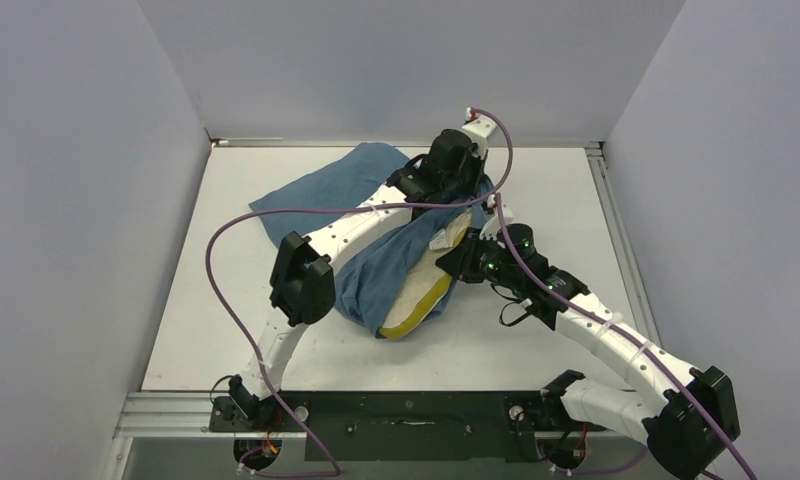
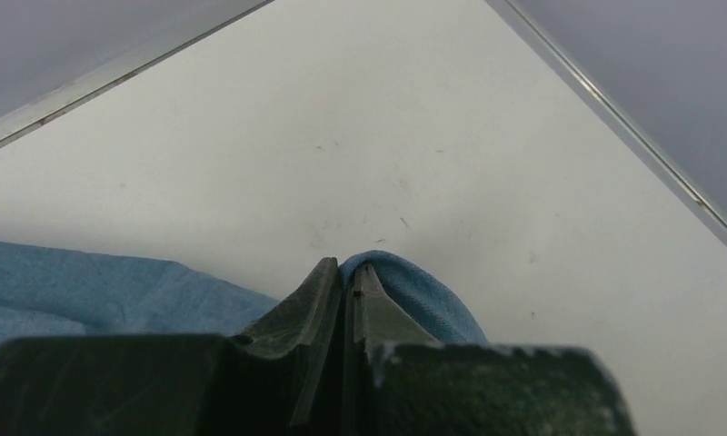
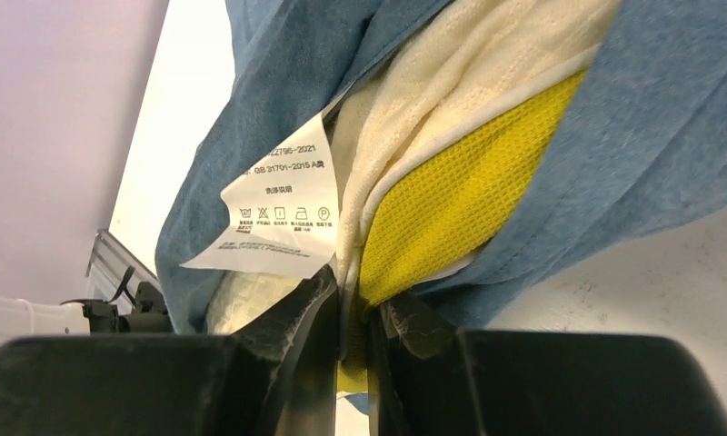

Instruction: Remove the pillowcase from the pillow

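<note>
The slate-blue pillowcase [image 1: 361,185] lies across the middle of the table, still wrapped round most of the pillow [image 1: 421,295], whose cream top and mustard edge stick out at the near end. My left gripper [image 1: 473,185] is shut on a fold of the pillowcase [image 2: 414,286] at its far right end. My right gripper [image 1: 454,262] is shut on the middle of the pillow's exposed side, pinching the yellow edge [image 3: 451,195] and cream seam beside the white care tag [image 3: 283,213]. Blue cloth [image 3: 278,73] hangs round that spot on both sides.
The white table [image 1: 566,190] ends at a metal rail at the back and right, with grey walls close on three sides. Purple cables loop over both arms. The left arm's forearm crosses above the pillowcase.
</note>
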`<state>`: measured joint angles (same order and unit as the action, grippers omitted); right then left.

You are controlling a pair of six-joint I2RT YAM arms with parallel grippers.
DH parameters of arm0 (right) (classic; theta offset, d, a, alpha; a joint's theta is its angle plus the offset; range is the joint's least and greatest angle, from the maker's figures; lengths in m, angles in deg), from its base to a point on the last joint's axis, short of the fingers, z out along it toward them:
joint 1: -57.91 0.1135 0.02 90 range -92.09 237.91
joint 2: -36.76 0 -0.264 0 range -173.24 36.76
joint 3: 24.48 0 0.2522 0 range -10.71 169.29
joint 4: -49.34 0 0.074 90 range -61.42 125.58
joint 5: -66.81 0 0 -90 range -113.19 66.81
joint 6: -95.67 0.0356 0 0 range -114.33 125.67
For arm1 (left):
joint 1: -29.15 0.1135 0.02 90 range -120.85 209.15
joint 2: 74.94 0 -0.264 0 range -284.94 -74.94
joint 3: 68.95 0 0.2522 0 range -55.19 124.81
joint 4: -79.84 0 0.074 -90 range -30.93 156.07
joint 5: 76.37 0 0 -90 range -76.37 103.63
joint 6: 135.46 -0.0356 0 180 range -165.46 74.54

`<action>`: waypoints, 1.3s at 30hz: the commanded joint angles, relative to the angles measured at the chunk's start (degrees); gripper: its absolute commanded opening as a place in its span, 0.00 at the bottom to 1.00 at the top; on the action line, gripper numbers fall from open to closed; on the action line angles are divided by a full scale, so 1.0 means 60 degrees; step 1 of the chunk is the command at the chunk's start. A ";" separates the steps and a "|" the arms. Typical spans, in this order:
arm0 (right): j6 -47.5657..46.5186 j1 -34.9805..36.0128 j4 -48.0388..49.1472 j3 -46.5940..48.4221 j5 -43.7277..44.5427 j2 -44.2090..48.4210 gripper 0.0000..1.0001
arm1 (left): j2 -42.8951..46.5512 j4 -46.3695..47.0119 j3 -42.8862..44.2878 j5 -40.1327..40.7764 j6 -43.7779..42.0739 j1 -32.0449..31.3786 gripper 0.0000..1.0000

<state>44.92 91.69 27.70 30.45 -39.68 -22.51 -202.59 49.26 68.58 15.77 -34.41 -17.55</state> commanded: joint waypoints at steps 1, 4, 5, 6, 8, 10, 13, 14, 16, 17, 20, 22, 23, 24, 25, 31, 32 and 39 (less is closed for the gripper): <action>-0.0283 0.0420 -0.0939 0.1101 -0.0260 0.0001 0.05 | -0.0605 0.0592 0.0751 0.1590 -0.0208 0.0626 0.00; -0.0456 0.0415 -0.1668 0.1588 0.0217 0.0053 0.05 | -0.0623 0.0687 0.0453 0.1606 0.0057 0.1028 0.00; -0.0446 0.0406 -0.1830 0.1691 0.0358 0.0106 0.05 | -0.0589 0.0777 0.0287 0.1622 0.0099 0.1158 0.00; -0.0427 0.0405 -0.1910 0.1763 0.0441 0.0171 0.05 | -0.0573 0.0807 0.0138 0.1675 0.0106 0.1308 0.00; -0.0353 0.0412 -0.1979 0.1831 0.0536 0.0327 0.05 | -0.0564 0.0739 -0.0032 0.1876 0.0107 0.1513 0.00; -0.0272 0.0405 -0.1943 0.1826 0.0617 0.0479 0.05 | -0.0561 0.0646 -0.0186 0.2090 0.0092 0.1720 0.00; -0.0213 0.0406 -0.1934 0.1797 0.0866 0.0690 0.05 | -0.0476 0.0559 -0.0558 0.2311 0.0072 0.1979 0.00; -0.0207 0.0413 -0.1942 0.1796 0.1013 0.0720 0.05 | -0.0397 0.0582 -0.0733 0.2459 0.0057 0.2037 0.00; -0.0198 0.0413 -0.1913 0.1789 0.1098 0.0739 0.05 | -0.0274 0.0656 -0.1031 0.2727 -0.0025 0.2140 0.00; -0.0203 0.0406 -0.1875 0.1775 0.1057 0.0717 0.05 | -0.0237 0.0680 -0.1142 0.2855 -0.0056 0.2174 0.00; -0.0174 0.0405 -0.1520 0.1667 0.0630 0.0630 0.05 | -0.0221 0.0477 -0.1160 0.3242 -0.0076 0.2333 0.00; -0.0131 0.0414 -0.1281 0.1576 0.0341 0.0546 0.05 | -0.0224 0.0305 -0.1065 0.3330 -0.0031 0.2436 0.02; -0.0096 0.0419 -0.1168 0.1540 0.0234 0.0495 0.05 | -0.0235 0.0217 -0.1016 0.3387 -0.0037 0.2486 0.03; -0.0081 0.0420 -0.1064 0.1508 0.0142 0.0488 0.05 | -0.0253 0.0136 -0.0959 0.3527 -0.0061 0.2535 0.03; -0.0077 0.0420 -0.0982 0.1504 0.0073 0.0526 0.05 | -0.0277 0.0042 -0.0919 0.3706 -0.0112 0.2573 0.03; -0.0314 0.0405 -0.1016 0.1469 0.0834 0.1208 0.05 | -0.0272 -0.0745 -0.1008 0.4127 0.0172 0.3272 0.05; -0.0343 0.0409 -0.0937 0.1398 0.0923 0.1305 0.05 | -0.0217 -0.0856 -0.1064 0.4177 0.0104 0.3352 0.07; -0.0147 0.0406 -0.0221 0.0580 0.0876 0.1048 0.05 | 0.1372 -0.0789 -0.2347 0.4077 -0.0027 0.3390 0.31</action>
<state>42.80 93.05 21.26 35.24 -31.46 -18.33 -202.70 41.15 58.96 31.33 -32.57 -2.22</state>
